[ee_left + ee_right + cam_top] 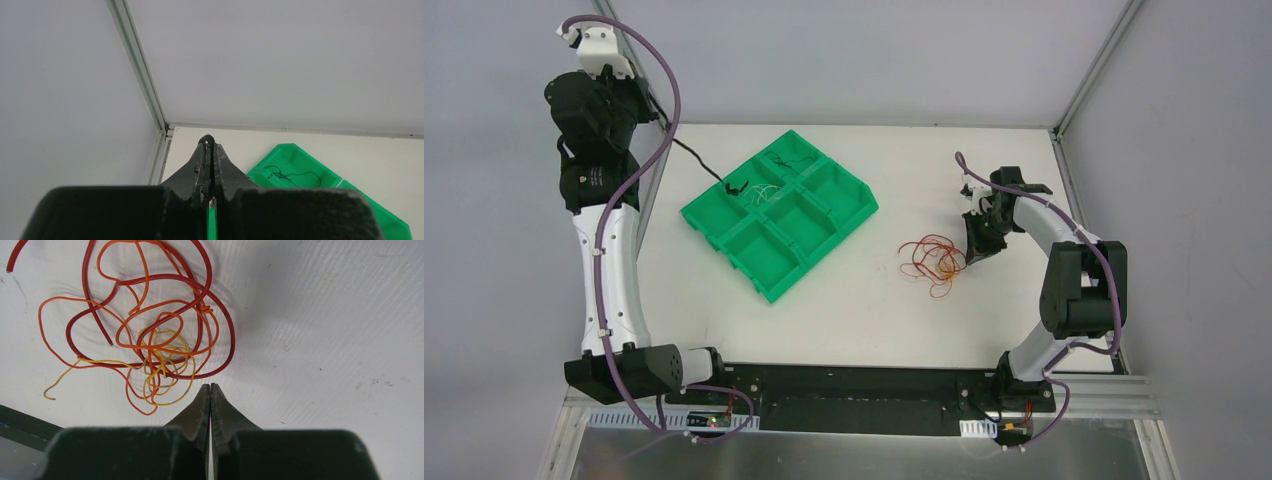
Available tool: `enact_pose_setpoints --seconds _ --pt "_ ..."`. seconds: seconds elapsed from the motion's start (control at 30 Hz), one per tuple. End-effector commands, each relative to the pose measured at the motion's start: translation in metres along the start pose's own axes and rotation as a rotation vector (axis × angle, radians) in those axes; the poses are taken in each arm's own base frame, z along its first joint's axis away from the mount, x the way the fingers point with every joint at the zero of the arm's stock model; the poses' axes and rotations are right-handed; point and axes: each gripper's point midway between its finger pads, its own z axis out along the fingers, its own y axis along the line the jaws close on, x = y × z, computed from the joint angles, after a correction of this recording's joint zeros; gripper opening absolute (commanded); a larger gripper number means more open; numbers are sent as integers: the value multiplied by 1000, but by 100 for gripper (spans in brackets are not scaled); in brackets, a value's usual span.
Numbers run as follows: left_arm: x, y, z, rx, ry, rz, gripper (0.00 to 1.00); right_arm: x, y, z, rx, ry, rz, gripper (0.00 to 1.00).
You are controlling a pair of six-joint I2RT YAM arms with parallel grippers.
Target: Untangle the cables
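Nearest you, on the right half of the white table (864,320), the tangle (931,262) of red, orange and yellow cables lies in loose overlapping loops, the thick red strands outermost and the thin yellow one knotted up in the middle. Your right gripper (210,387) sits just to the right of it with its fingers pressed together and nothing between them; the tips stop just short of the closest red loop, and you cannot tell from either view whether they rest on the table. Farther back and to the left, the green tray (824,245) lies skewed on the table, six compartments in all. A white cable (764,193) is curled in one of its far compartments, and a thin black squiggle lies in the farthest one. At the far left, your left gripper (207,146) is raised well above the table with its fingers clamped on a black cable (696,160), which runs down from the jaws to a small knot at the tray's far-left rim
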Motion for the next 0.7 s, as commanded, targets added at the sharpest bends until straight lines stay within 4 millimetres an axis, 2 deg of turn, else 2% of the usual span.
enact_pose_setpoints --seconds 0.0,0.17,0.27,0.47,0.67 --pt "-37 7 -4 -4 -123 17 0 5 1 -1 -16 25 0 0" --pt "-62 9 -8 7 -176 52 0 5 3 -2 -25 32 3 0" --pt "-65 9 -9 16 -176 60 0 6 3 -2 -29 35 7 0" --pt "-31 9 -2 30 -88 58 0 6 7 -2 -47 40 16 0" --pt "19 -2 2 99 8 27 0 7 7 -2 -49 44 18 0"
